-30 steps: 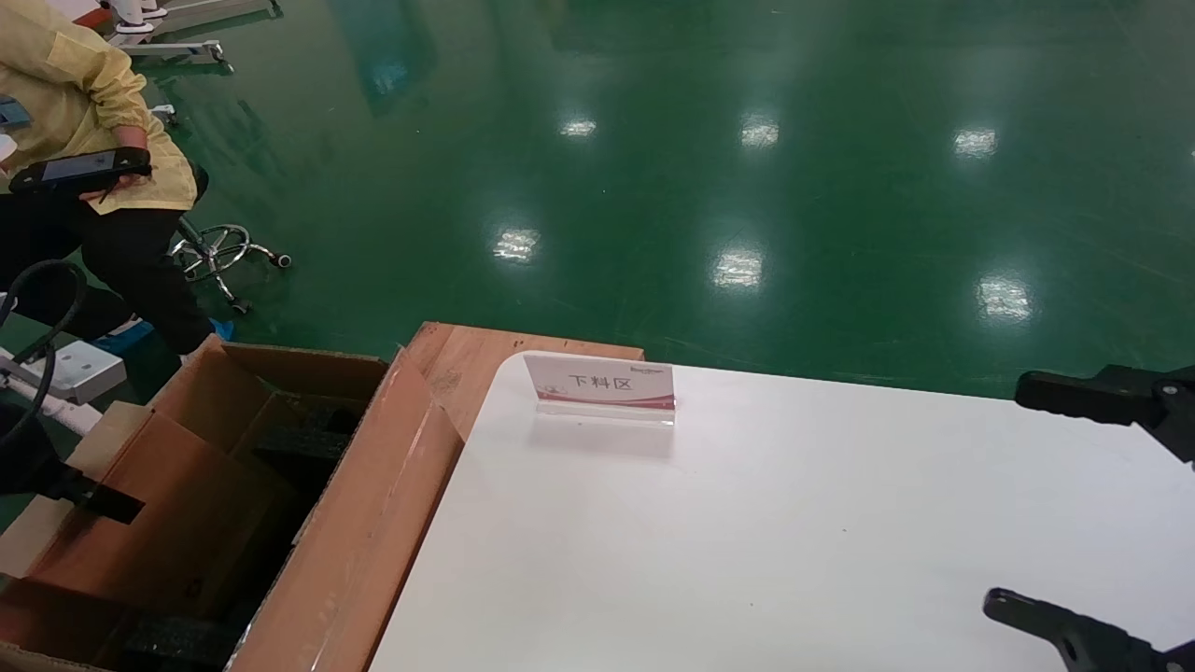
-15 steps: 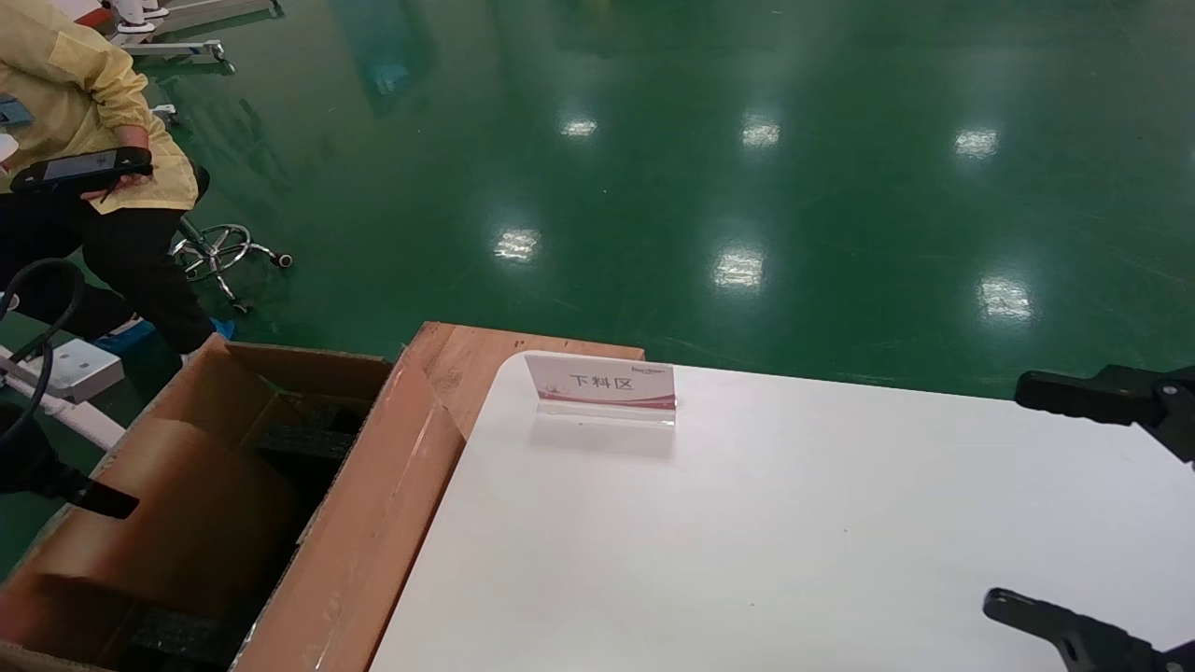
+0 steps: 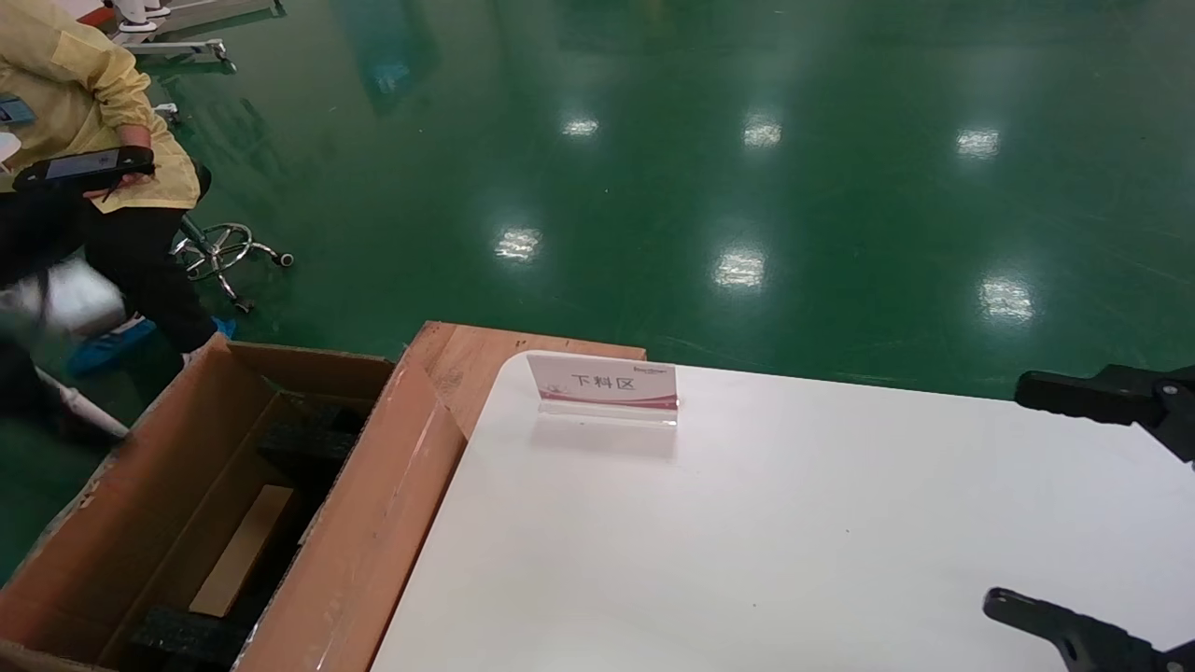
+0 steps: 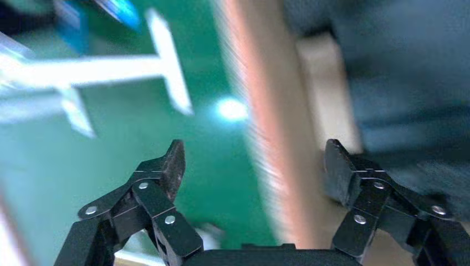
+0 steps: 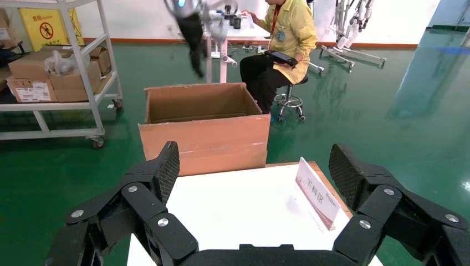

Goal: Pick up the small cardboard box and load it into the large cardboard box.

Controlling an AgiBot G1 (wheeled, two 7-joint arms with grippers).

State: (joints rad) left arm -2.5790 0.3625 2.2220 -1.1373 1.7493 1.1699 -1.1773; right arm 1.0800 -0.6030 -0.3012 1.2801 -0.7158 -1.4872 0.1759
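The large cardboard box [image 3: 364,523] stands open on the floor left of the white table [image 3: 794,560]. The small cardboard box [image 3: 241,551] lies deep inside it, between black foam blocks [image 3: 308,443]; only its tan top shows. My left gripper [image 4: 255,152] is open and empty, blurred, with the carton's wall [image 4: 266,138] and green floor beyond it. In the right wrist view the left arm [image 5: 191,39] hangs above the large cardboard box [image 5: 205,127]. My right gripper [image 3: 1004,493] is open and empty over the table's right side.
A small white and red sign [image 3: 602,383] stands at the table's far edge. A seated person in yellow [image 3: 84,121] with a handheld device is beyond the carton. A shelf cart with cartons [image 5: 55,72] stands farther off.
The small cardboard box, held tilted in the carton's mouth by my left gripper, now lies at the bottom. The left gripper has let go and pulled up and away. The right arm is unmoved.
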